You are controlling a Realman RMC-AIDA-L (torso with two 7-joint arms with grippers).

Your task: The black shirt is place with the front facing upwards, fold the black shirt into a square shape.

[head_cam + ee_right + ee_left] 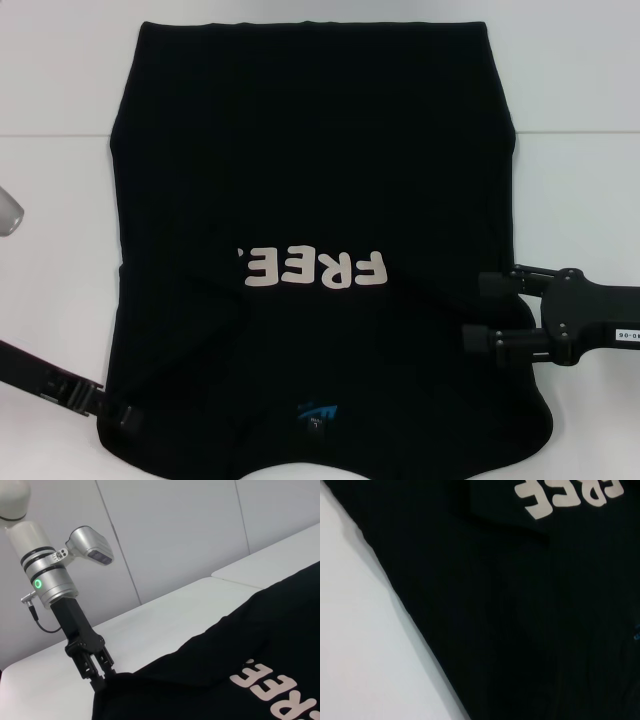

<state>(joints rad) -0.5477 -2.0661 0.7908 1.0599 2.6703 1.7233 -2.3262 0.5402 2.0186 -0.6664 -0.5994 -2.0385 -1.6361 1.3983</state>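
Observation:
The black shirt [320, 170] lies spread on the white table with its front up. Its white letters "FREE" [315, 267] read upside down from my side, and a small blue logo [318, 412] sits near the collar at the near edge. A folded-over flap on the left covers the end of the lettering. My left gripper [118, 414] is at the shirt's near-left corner, and the right wrist view shows it [97, 680] open at the cloth edge. My right gripper [488, 312] is at the shirt's right edge, fingers apart. The left wrist view shows only shirt [520, 605] and table.
The white table [60, 200] has a seam running across it at the far side. Bare tabletop [360, 655] lies to the left and right of the shirt. A pale wall [175, 530] stands behind the table.

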